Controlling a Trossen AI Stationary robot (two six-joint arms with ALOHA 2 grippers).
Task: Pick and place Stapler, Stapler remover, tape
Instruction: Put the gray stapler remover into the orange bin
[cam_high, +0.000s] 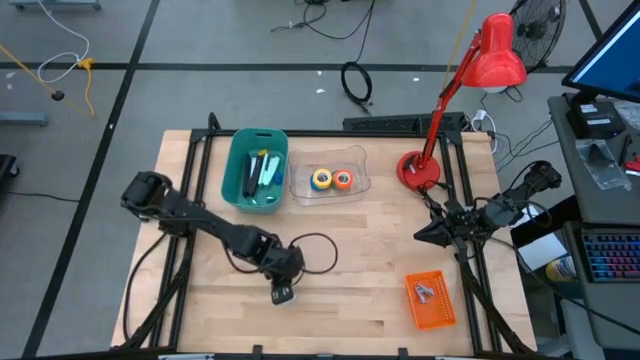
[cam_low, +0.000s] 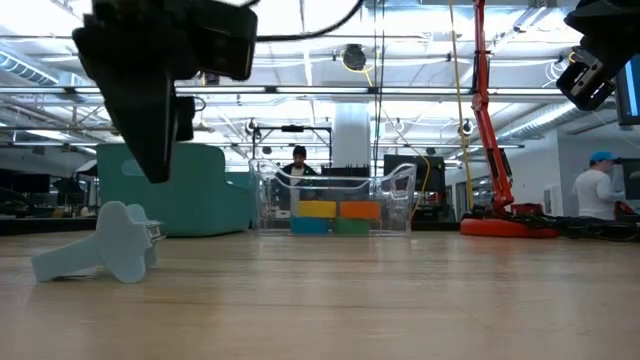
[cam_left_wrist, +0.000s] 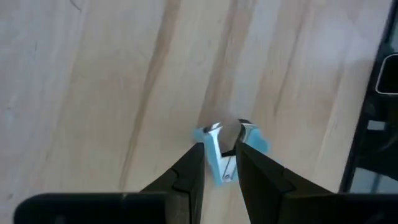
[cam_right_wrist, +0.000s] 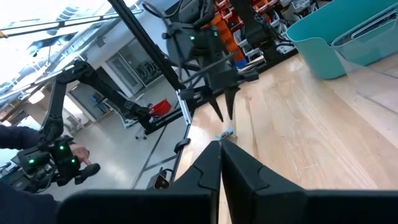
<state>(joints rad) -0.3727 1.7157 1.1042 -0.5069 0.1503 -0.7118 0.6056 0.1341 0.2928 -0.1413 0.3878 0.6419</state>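
We see open wood across the table's (cam_high: 350, 300) near middle, teal bin (cam_high: 255, 169) and clear tape tray (cam_high: 329, 178) lining the far edge, red lamp (cam_high: 418, 170) beside them, orange basket (cam_high: 430, 300) near the right front, left arm's cable loop (cam_high: 312, 250) lying mid-table.

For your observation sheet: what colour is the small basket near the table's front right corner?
Orange basket; the high view shows it best.

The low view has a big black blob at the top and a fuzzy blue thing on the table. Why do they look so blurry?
In the low view, the left gripper and the pale blue staple remover sit so near the camera that they're out of focus, and bright ceiling lights behind leave the gripper a dark silhouette. The tape rolls farther back look sharper. In the left wrist view the staple remover is blurred too.
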